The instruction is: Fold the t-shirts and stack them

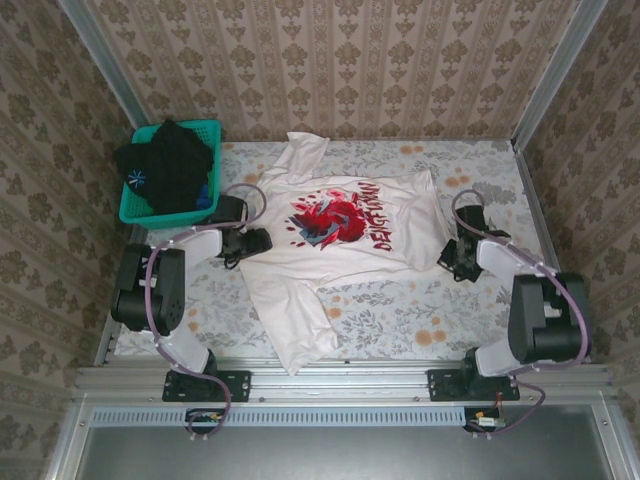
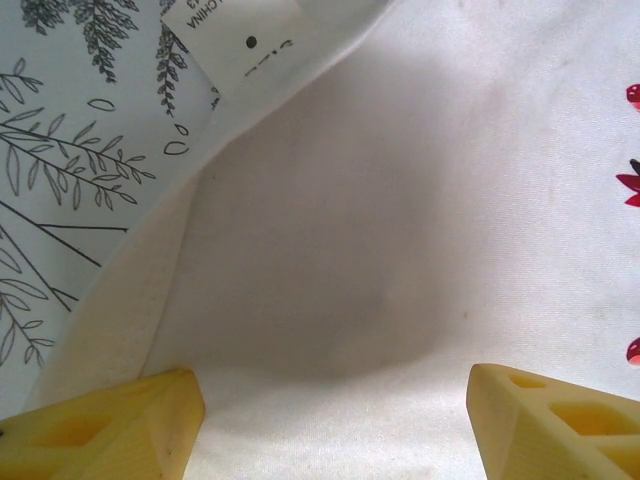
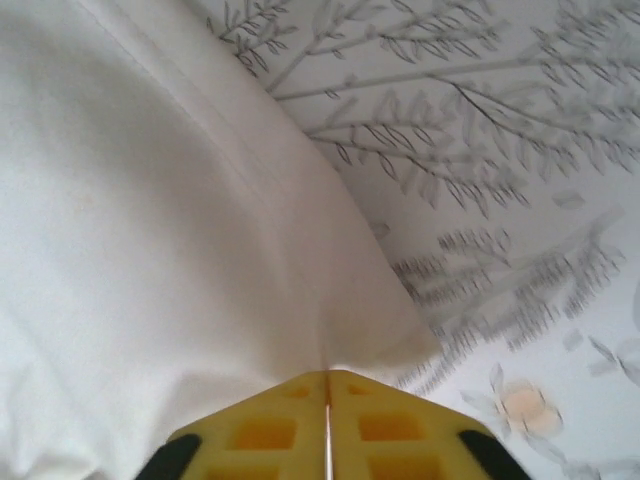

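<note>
Right tool (image 3: 327,385) shut, pinching edge of white t-shirt (image 3: 150,250) at bottom ctr of its view; creases run into the tips. Left tool (image 2: 330,430) open over shirt's other side, nothing held. Shirt lies spread, graphic up, mid-frame in top view on surface (image 1: 420,320). Risks: pulling w/ one side only would skew it; thin pinch could slip out.

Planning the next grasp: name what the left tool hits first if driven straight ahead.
Most likely the white t-shirt: the left tool, jaws open, points at plain cloth just inside its edge, with the patterned table cover off to the side. How far away the cloth lies is unclear.
</note>
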Action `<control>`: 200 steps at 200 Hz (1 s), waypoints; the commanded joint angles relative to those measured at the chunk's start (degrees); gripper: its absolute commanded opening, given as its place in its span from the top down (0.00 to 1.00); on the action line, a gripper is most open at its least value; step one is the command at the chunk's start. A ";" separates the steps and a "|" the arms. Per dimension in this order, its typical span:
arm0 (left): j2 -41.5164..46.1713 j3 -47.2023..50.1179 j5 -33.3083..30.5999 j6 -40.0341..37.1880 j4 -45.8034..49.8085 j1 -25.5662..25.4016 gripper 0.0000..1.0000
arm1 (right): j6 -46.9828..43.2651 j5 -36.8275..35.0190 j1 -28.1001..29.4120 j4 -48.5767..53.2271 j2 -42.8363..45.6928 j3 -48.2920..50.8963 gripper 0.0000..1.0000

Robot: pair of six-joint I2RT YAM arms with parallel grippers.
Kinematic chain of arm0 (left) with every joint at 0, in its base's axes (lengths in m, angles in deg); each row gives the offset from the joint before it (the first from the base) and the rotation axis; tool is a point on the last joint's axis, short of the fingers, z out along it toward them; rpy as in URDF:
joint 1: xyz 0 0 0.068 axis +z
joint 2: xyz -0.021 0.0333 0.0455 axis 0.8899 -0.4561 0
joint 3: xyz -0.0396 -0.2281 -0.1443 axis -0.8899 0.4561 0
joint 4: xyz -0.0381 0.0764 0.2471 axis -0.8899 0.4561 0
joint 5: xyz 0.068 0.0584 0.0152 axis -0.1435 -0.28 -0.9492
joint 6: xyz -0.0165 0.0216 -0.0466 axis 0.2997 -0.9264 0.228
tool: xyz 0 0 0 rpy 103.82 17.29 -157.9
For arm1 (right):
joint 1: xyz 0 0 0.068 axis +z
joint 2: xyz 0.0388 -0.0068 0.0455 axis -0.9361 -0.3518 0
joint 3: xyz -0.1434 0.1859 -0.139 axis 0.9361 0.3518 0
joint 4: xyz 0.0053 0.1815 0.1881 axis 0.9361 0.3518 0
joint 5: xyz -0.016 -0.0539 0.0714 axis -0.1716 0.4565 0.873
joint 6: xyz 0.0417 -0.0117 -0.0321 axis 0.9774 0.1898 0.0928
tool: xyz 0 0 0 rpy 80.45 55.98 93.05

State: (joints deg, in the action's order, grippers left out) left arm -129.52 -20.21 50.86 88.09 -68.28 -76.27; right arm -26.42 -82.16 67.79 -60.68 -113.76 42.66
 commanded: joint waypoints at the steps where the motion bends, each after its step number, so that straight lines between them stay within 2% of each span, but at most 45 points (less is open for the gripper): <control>1: -2.85 0.37 -0.43 -0.34 5.67 0.71 0.26 | 0.39 -1.90 0.11 7.01 10.04 2.48 0.99; 45: -2.06 0.75 -0.37 -1.04 5.90 2.58 0.25 | 5.31 -1.24 1.42 12.36 23.31 10.54 1.00; 49: -1.98 0.80 -0.20 -1.28 5.85 2.74 0.25 | 5.99 -1.28 1.56 12.29 24.11 11.40 0.94; 66: -1.50 1.02 -0.25 -1.64 6.33 3.25 0.24 | 7.52 0.00 1.52 13.69 26.16 13.40 0.80; 88: -0.59 1.62 -0.66 -2.13 6.85 3.96 0.23 | 7.90 1.41 2.21 15.70 31.42 12.09 0.73; 101: -0.16 1.63 -0.17 -2.32 7.40 4.18 0.22 | 7.31 1.28 2.41 14.39 33.43 9.84 0.59; 107: 0.06 1.70 0.06 -2.36 7.51 4.18 0.22 | 6.76 1.95 2.48 12.75 33.00 8.55 0.56; 127: 1.32 1.91 0.54 -2.11 7.93 3.84 0.18 | 4.29 4.08 4.99 4.94 24.02 2.15 0.50; 140: 2.59 1.89 0.37 -2.14 8.10 3.46 0.16 | 0.69 2.84 7.56 1.12 13.68 -5.04 0.46; 153: 3.86 1.33 -0.57 -2.09 8.48 2.94 0.13 | -2.46 2.45 8.41 0.47 2.10 -14.01 0.46; 162: 4.80 0.96 -1.03 -2.35 8.41 2.49 0.10 | -4.07 2.87 8.55 0.00 -5.86 -20.14 0.48; 174: 5.73 0.17 -2.05 -2.73 8.70 1.91 0.01 | -6.04 2.44 8.30 -0.77 -15.30 -28.14 0.53; 200: 6.01 -2.27 -3.41 -3.16 10.06 1.59 0.00 | -8.42 5.87 6.48 3.00 -34.50 -48.12 0.63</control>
State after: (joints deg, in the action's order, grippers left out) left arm -124.83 -20.04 49.70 86.06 -61.53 -74.19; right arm -30.14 -79.21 75.86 -60.36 -135.24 7.27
